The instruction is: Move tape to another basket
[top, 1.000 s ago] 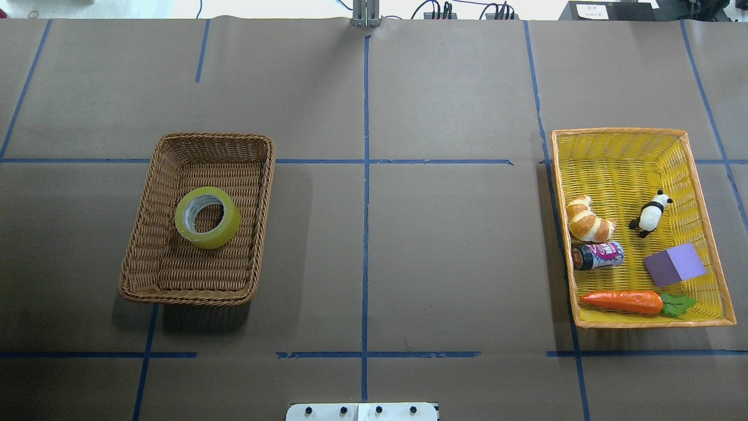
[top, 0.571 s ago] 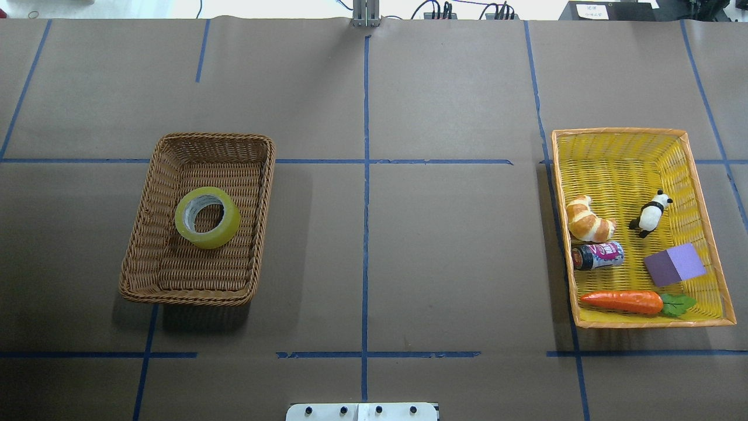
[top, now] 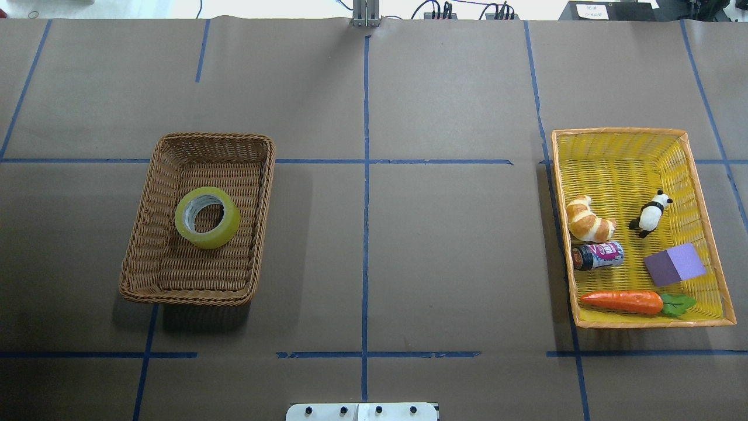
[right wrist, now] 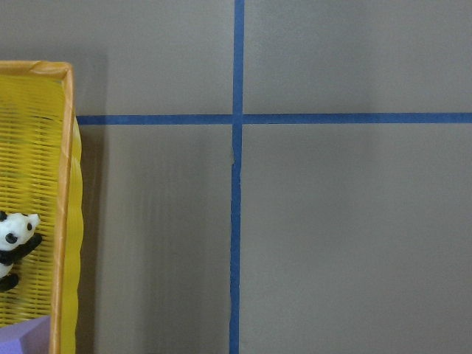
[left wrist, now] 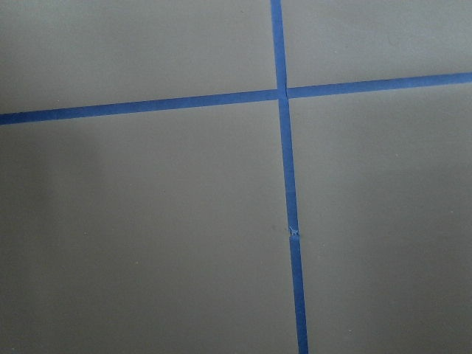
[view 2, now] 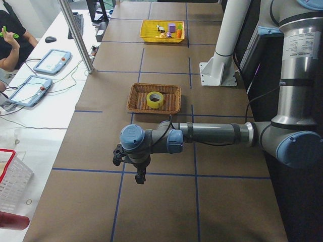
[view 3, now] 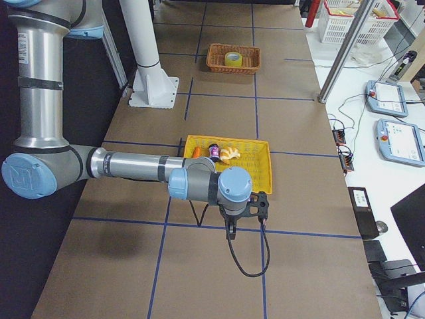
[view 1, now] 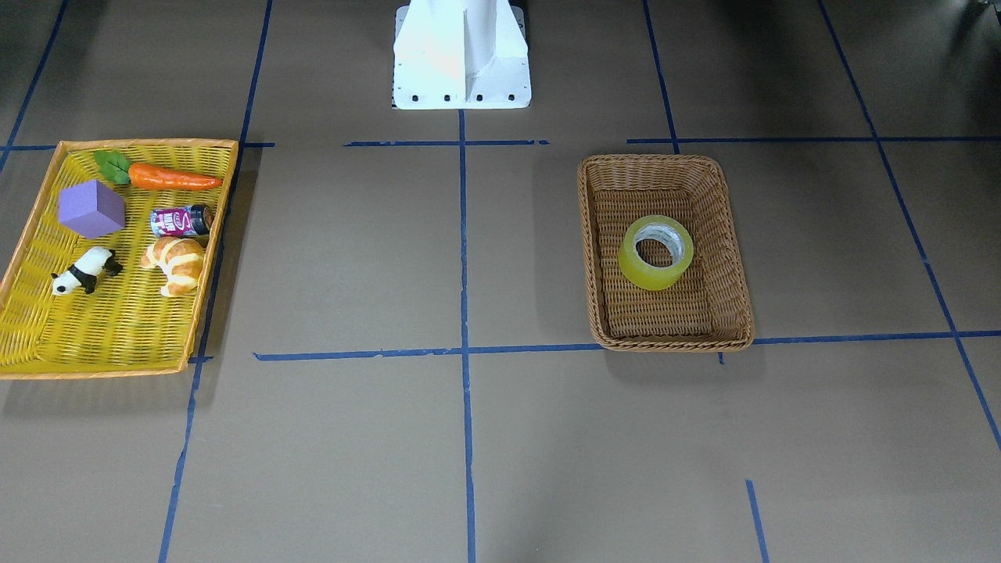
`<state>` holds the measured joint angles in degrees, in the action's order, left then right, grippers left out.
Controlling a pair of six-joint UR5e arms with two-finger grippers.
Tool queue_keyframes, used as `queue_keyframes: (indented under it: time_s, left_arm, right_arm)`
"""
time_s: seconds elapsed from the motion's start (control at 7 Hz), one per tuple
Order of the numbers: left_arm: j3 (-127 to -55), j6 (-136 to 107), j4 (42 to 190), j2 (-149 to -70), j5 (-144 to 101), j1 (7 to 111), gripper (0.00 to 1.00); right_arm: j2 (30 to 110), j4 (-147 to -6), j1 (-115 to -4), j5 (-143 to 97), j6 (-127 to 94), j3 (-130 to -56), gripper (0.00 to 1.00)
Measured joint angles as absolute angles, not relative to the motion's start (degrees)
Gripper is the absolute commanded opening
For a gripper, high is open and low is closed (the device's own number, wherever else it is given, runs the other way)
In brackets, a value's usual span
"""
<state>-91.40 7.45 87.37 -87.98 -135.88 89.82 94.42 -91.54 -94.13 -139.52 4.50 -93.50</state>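
The tape [top: 231, 225], a yellow-green roll with a grey-white core, lies flat in the middle of the brown wicker basket [top: 198, 136] on the table's left half. Both show in the front view too, the tape [view 1: 646, 274] in the basket [view 1: 661, 159]. Neither gripper shows in the overhead or front view. In the left side view my left gripper [view 2: 141, 176] hangs over bare table, well short of the basket [view 2: 136, 98]. In the right side view my right gripper [view 3: 231, 229] hangs just past the yellow tray [view 3: 264, 166]. Both are open.
The shallow yellow tray [top: 619, 130] with an orange rim sits at the right. It holds a croissant [top: 587, 221], a panda [top: 650, 213], a can [top: 599, 255], a purple block [top: 675, 264] and a carrot [top: 622, 301]. Blue tape lines cross the brown table.
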Motion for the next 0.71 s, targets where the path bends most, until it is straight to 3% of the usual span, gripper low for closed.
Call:
queue_keyframes:
  time_s: [0.71]
  left_arm:
    - [-90.86, 7.38, 87.93, -87.99, -135.80, 89.82, 1.00]
  right_arm:
    - [94.41, -91.66, -94.13, -138.85, 4.54, -93.69, 1.00]
